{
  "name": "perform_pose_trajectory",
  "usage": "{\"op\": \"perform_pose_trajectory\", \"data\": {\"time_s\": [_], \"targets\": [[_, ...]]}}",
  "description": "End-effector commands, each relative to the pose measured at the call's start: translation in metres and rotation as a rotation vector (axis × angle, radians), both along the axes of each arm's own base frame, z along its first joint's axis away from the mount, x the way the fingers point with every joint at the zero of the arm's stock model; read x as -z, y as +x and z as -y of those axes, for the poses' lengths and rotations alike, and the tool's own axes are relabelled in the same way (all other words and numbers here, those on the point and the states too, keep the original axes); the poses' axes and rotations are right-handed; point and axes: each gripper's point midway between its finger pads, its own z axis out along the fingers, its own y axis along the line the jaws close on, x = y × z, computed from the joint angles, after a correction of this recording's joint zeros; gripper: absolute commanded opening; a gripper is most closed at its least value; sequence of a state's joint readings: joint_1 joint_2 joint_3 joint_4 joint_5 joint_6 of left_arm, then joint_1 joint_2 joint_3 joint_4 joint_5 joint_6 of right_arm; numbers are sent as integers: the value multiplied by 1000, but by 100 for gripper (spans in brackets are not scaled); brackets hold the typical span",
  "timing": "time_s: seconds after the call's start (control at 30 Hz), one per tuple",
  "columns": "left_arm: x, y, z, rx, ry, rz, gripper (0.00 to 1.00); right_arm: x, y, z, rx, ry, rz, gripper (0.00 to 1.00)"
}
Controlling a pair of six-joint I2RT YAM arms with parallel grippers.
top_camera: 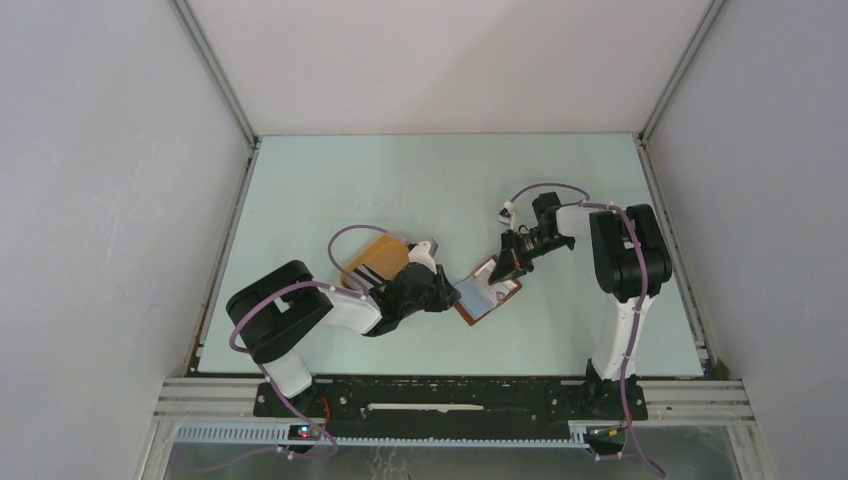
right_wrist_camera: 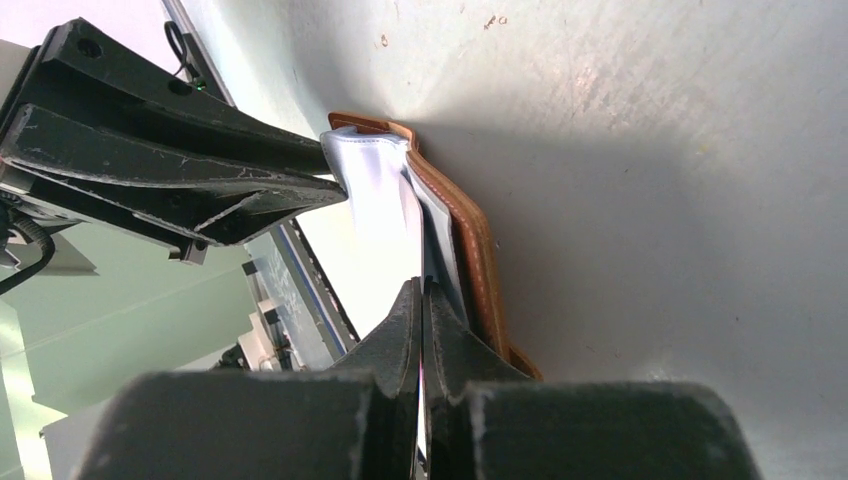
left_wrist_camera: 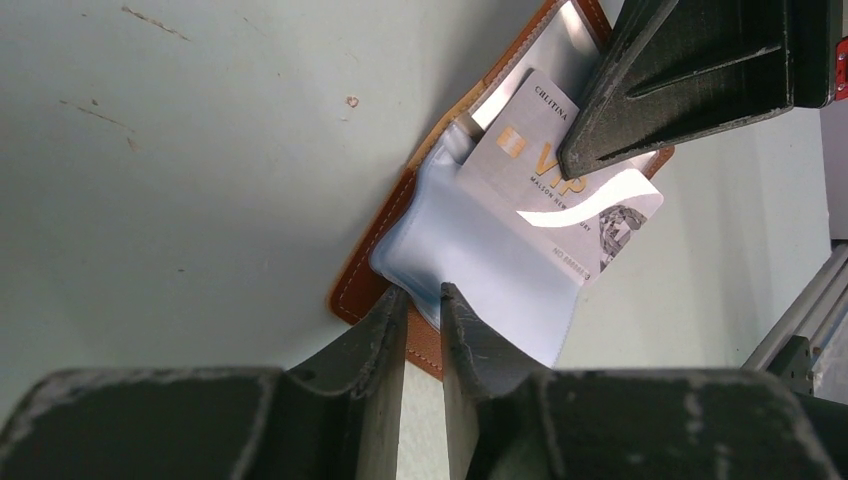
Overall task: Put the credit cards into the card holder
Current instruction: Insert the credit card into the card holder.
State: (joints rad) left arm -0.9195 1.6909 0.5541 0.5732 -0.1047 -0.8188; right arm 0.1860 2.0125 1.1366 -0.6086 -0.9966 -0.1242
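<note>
Right claw [right_wrist_camera: 422, 300] tight on card [right_wrist_camera: 413, 238]

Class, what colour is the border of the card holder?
Card holder border: reddish-brown, best in left wrist view.

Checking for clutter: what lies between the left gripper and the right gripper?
Only the open card holder, its pale sleeve pinched by the left gripper, and the credit card the right gripper holds over it; the top external view shows this.

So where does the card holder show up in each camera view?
Top external: card holder mid-table, just right of centre.
Left wrist: card holder from centre to upper right, lying open.
Right wrist: card holder at centre, seen edge-on.
Shared landmark: the left gripper, clamped on it.
</note>
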Motion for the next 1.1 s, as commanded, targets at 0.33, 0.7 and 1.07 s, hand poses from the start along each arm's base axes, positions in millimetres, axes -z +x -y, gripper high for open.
{"op": "perform_pose_trajectory", "data": {"time_s": [0.33, 0.7, 1.07], "targets": [[42, -23, -18, 66, 153, -99, 23, 1, 0, -3, -55, -96, 104, 9], [48, -37, -19, 83, 132, -135, 15, -1, 6, -6, -17, -43, 78, 0], [48, -40, -16, 87, 124, -145, 16, 7, 7, -4, -7, -64, 54, 3]]}}
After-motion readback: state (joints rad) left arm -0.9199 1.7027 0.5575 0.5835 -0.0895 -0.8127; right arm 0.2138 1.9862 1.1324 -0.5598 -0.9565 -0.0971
